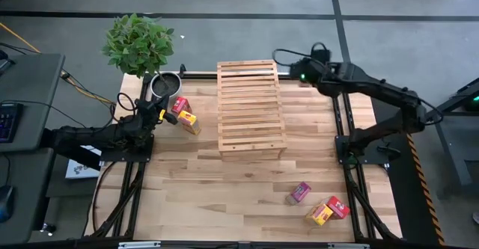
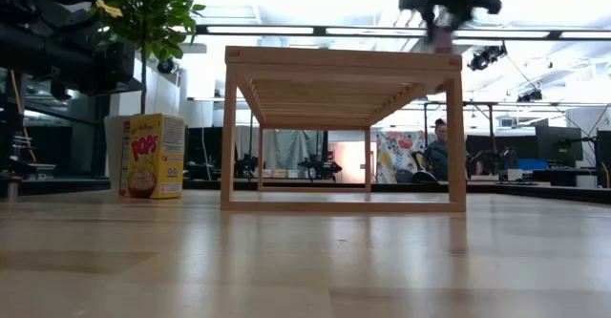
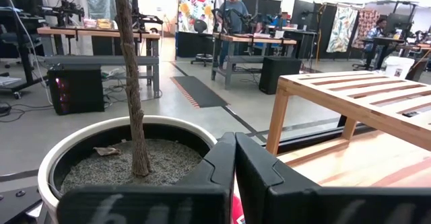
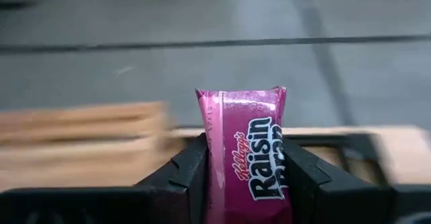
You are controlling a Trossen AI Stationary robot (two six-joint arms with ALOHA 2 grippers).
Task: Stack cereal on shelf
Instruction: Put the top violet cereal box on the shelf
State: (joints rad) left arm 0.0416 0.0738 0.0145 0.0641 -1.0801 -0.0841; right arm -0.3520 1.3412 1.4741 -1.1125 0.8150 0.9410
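My right gripper (image 4: 246,173) is shut on a pink cereal box (image 4: 246,143) and hangs in the air by the shelf's far right corner (image 1: 298,75). In the low view it is a blur above the shelf top (image 2: 447,8). The shelf (image 1: 251,107), a slatted wooden rack, stands on its legs mid-table. By the plant pot my left gripper (image 3: 234,177) is shut and holds nothing. A red box (image 1: 182,105) and a yellow box (image 1: 188,122) sit beside it. A pink box (image 1: 299,193), a yellow one (image 1: 320,214) and a red one (image 1: 338,206) lie near the front right. My right gripper pinches the pink box between its two fingers (image 4: 190,170), one on each of two opposite sides (image 4: 210,157). The printed face is turned toward the wrist camera. The box's free end (image 4: 241,96) sticks out past the fingertips. The box is lifted clear of the table.
A potted plant (image 1: 138,43) in a white pot (image 3: 81,150) stands at the far left corner, just ahead of my left gripper. In the low view the yellow box (image 2: 153,156) stands upright left of the shelf (image 2: 344,127). Bare tabletop lies between the shelf and the front edge.
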